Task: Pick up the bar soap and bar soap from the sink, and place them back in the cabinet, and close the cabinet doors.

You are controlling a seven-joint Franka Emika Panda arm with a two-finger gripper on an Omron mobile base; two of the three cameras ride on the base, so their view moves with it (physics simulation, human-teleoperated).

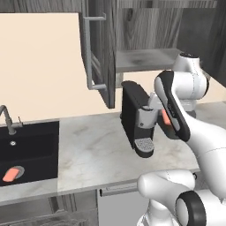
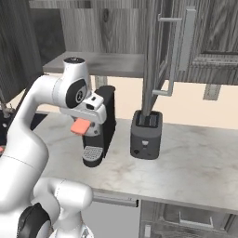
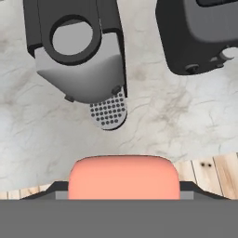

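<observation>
One salmon-orange bar soap [image 2: 81, 126] is held in my gripper [image 2: 86, 124], which is shut on it above the marble counter, in front of the coffee machine. In the hand view this soap [image 3: 123, 178] sits between the fingertips [image 3: 55, 190], and in the left base view it [image 1: 164, 117] peeks out behind my forearm. The other bar soap [image 1: 12, 173] lies in the black sink [image 1: 37, 148] at the far left. The cabinet [image 1: 148, 57] above the counter is open, its grey shelf [image 2: 109, 62] bare. The cabinet doors [image 1: 99, 53] [image 2: 160, 51] stand swung outward.
A black coffee machine [image 2: 103, 122] stands under the cabinet, and a dark toaster [image 2: 147, 135] sits to its right. The grey faucet [image 1: 7, 120] rises behind the sink. An open door's edge hangs over the counter beside the machine.
</observation>
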